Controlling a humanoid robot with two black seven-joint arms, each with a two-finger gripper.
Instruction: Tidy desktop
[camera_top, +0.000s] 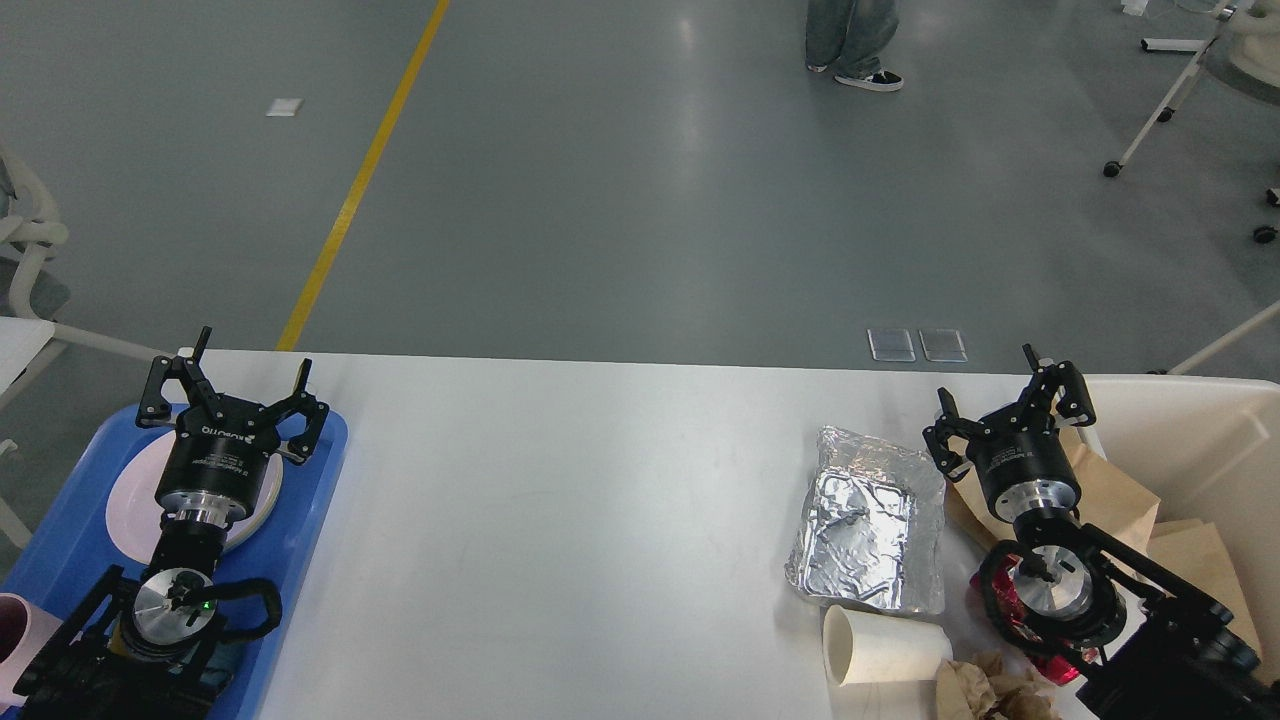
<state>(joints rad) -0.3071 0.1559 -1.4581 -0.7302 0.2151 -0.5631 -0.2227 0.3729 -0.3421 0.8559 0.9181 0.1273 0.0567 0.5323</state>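
The white desktop (560, 520) spans the view. My left gripper (255, 352) is open and empty, held over the far end of a blue tray (305, 520) that holds a pale round plate (125, 495). My right gripper (985, 375) is open and empty, above a brown paper bag (1110, 490), just right of a crumpled foil tray (868, 520). A white paper cup (885, 648) lies on its side at the front. Crumpled brown paper (985, 690) lies beside it. A red thing (1000, 605) is partly hidden under my right arm.
A cream-beige bin (1200, 430) stands at the right end with brown paper in it. A pink cup (18, 635) shows at the bottom left by the tray. A person's legs (850, 40) and wheeled stands are on the grey floor beyond.
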